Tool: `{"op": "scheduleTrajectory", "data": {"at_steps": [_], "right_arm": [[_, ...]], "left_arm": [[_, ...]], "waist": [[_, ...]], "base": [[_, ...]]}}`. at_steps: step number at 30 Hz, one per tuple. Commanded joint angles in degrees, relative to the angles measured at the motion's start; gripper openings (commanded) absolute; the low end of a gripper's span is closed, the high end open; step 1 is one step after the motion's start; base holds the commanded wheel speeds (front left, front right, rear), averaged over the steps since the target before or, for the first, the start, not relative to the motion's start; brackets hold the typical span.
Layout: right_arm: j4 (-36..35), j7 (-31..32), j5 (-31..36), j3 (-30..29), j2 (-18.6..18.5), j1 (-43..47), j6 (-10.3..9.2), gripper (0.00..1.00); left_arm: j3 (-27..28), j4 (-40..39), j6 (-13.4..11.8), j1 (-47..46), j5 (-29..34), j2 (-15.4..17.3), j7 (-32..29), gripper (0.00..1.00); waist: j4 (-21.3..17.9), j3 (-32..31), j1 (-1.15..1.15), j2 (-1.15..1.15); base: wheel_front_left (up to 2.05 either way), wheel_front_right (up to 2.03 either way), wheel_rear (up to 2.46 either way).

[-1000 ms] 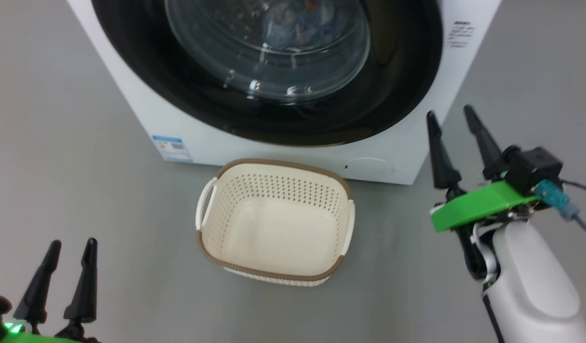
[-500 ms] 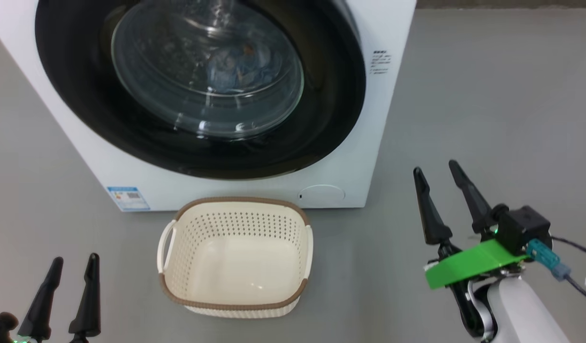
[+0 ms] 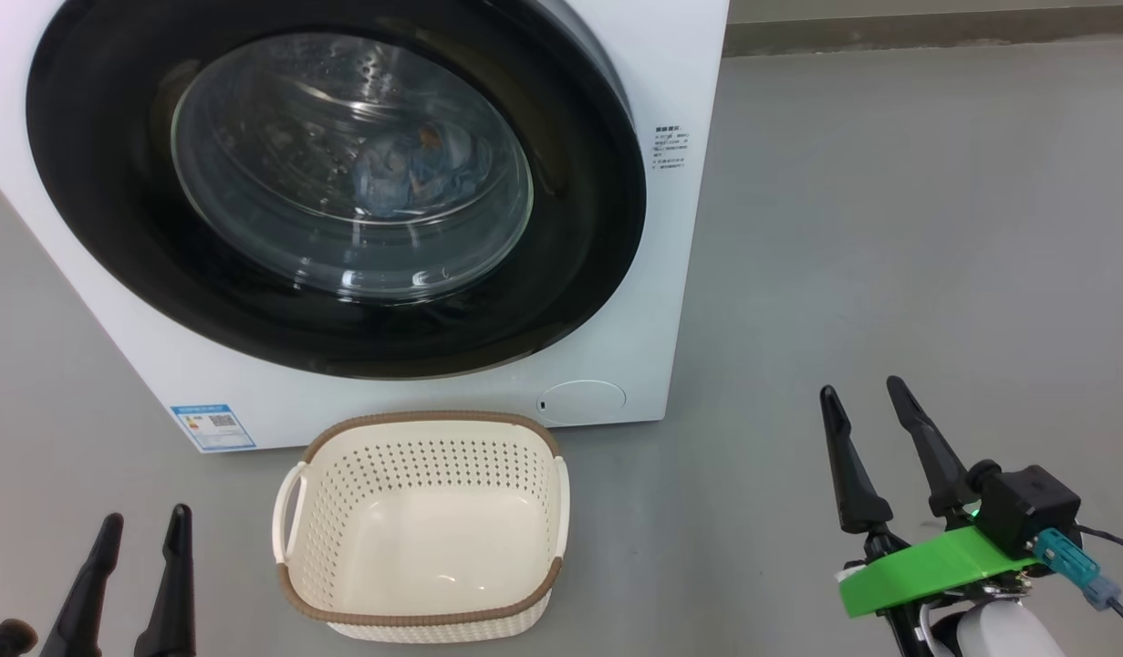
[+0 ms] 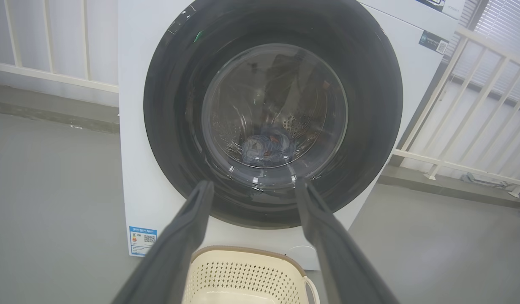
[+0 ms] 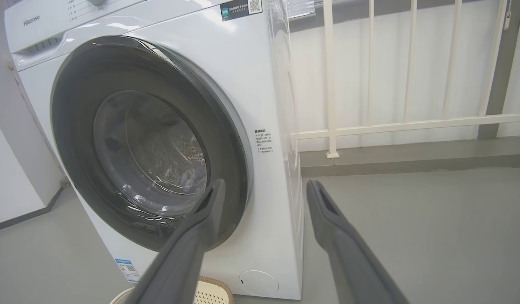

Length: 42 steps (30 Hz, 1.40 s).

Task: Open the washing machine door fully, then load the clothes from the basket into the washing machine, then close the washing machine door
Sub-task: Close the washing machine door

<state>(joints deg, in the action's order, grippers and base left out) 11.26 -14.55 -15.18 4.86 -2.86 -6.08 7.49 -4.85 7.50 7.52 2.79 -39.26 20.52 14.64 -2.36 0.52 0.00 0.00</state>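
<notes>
My left jaws and right jaws both stand wide and empty, bare basket [image 3: 433, 461] on the floor [image 3: 889, 274] between them, clothes [image 3: 406, 173] behind the shut door [image 3: 579, 228] ahead; risk: I judge the door may sit unlatched, or a careless swing of mine clips the basket.

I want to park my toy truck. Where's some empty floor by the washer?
Biggest bare floor: right of the washing machine, ahead of the right end effector. A smaller patch lies between the basket and the left end effector. The basket itself holds nothing. Crowded: the narrow strip between basket and washer front.
</notes>
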Motion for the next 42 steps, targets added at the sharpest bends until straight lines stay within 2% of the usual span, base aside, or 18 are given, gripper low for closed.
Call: {"op": "scheduleTrajectory", "data": {"at_steps": [1,42], "right_arm": [[-1.69,-0.45,-0.70,0.55,-0.01,0.20,0.00,1.00],[-1.74,-0.45,-1.74,0.84,-0.01,0.47,0.00,1.00]], "left_arm": [[2.43,-1.60,-0.03,-1.20,-0.02,1.22,0.36,1.00],[1.25,-0.91,-0.03,-1.98,-1.54,2.08,0.36,1.00]], "waist": [[-0.19,-0.11,0.00,0.00],[0.46,0.45,0.00,0.00]], "base": [[0.00,0.00,0.00],[0.00,0.00,0.00]]}}
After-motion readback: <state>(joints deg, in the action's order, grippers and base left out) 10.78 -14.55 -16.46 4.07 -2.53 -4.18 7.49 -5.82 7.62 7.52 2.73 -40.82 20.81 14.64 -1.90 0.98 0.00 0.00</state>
